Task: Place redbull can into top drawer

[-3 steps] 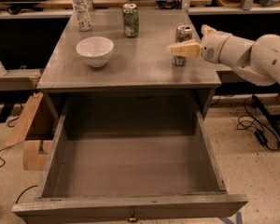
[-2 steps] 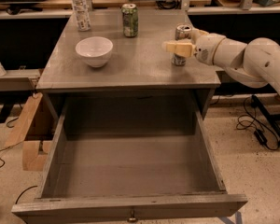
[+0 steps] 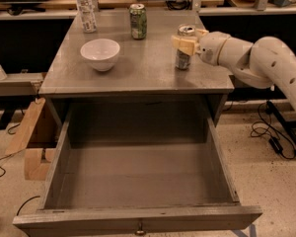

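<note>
The redbull can (image 3: 183, 60) stands upright near the right edge of the grey table top (image 3: 138, 68). My gripper (image 3: 188, 37) reaches in from the right at the height of the can's upper half. One tan finger (image 3: 184, 44) crosses the can's front and the other sits behind its top; they stand apart on either side of the can. The can rests on the table. The top drawer (image 3: 138, 218) is pulled fully open below the table, its inside bare, with a small knob on its front panel.
A white bowl (image 3: 100, 54) sits on the table's left half. A green can (image 3: 138, 20) and a clear plastic bottle (image 3: 86, 9) stand at the back. Cardboard pieces (image 3: 32, 142) lean left of the drawer. Cables lie on the floor at right.
My gripper has moved left along the table top and now has its fingers on either side of the redbull can. The can has shifted slightly left; the bowl and drawer have not moved.
</note>
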`<state>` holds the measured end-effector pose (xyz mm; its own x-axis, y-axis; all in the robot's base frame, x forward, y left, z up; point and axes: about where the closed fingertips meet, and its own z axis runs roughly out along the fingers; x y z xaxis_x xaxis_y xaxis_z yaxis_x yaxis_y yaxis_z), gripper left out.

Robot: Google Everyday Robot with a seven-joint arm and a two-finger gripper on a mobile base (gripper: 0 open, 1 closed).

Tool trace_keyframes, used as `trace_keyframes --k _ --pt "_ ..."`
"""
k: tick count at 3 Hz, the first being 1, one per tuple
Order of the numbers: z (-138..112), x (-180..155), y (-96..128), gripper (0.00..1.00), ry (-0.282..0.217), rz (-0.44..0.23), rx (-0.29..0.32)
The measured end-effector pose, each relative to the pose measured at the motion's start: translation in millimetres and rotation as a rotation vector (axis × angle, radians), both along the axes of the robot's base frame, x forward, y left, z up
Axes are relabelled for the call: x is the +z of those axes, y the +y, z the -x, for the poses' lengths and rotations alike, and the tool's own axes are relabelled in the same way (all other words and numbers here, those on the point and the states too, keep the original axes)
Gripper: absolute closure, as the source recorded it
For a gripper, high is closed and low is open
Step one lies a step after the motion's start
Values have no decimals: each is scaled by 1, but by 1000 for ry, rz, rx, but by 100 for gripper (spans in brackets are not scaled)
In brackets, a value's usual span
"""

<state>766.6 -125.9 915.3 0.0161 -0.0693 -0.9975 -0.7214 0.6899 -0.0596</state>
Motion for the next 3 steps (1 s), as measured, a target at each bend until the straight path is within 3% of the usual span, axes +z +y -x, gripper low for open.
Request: trace_keyframes --k 1,2,3 --pt "22 25 9 100 -29 32 32" --pt "69 55 27 100 -48 47 96" --pt "118 71 46 100 -37 34 157"
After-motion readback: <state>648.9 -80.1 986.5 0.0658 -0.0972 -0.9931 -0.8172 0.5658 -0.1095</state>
